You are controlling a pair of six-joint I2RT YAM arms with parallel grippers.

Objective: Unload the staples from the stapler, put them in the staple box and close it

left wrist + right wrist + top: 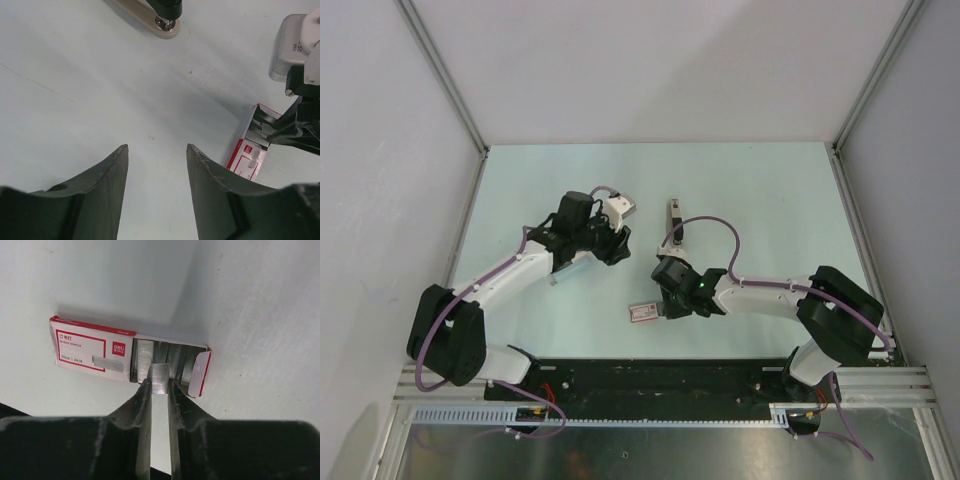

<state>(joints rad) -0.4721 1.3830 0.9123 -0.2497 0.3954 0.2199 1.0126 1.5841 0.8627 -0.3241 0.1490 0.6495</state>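
Presently, left gripper [157,150] seen left of centre in top view, jaws parted, nothing held. Stapler [673,216] set on table [770,200] just right of centre, untouched by either gripper. Below it, red-and-white staple box [92,347] laid open; staple strip [160,376] pinched by right gripper [160,390] at box mouth.

Flat cardboard staple box [92,347]: white, red border, red logo patch, grey staple picture.
Silver-grey metal staple strip [160,374]: fine ribbed lines.
Small stapler [150,22]: beige base, dark top.
Counter [750,190]: plain pale mint.
Left tool [157,150], right tool [160,385]: matte black.
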